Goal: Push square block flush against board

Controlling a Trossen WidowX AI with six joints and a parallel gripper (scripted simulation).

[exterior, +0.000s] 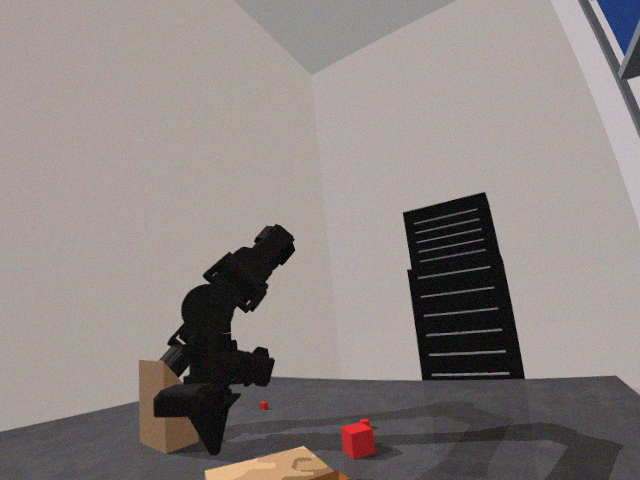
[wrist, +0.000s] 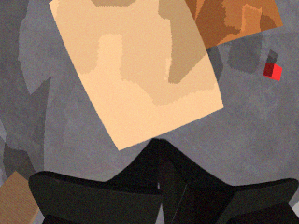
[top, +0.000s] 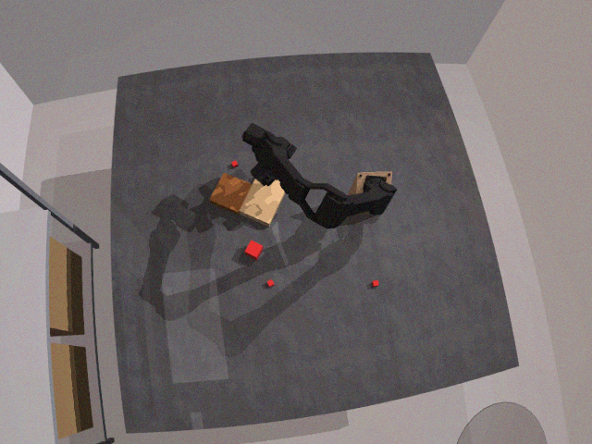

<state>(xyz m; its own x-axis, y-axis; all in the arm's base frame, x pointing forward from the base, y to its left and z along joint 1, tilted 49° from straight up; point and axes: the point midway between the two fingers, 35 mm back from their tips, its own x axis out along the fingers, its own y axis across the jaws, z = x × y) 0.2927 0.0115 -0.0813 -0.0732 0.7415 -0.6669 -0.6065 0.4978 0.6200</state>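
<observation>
The orange-brown square block [top: 229,191] [wrist: 238,23] lies flat with one side along a long side of the pale board [top: 264,205] [exterior: 268,467] [wrist: 140,84]. I see no gap between them. In the top view their lower edges look even. The board reaches farther than the block at its upper end, which the arm partly covers. My gripper [exterior: 215,451] [wrist: 157,145] is shut and empty, pointing down by the board's upper end. In the top view its tips are hidden under the arm. I cannot tell whether they touch the board.
A larger red cube [top: 252,249] [exterior: 357,440] lies below the board in the top view. Small red cubes lie above the block [top: 234,164] [wrist: 274,72], farther below [top: 270,283] and at the lower right [top: 375,283]. The arm's wooden base [exterior: 152,408] stands to the right in the top view.
</observation>
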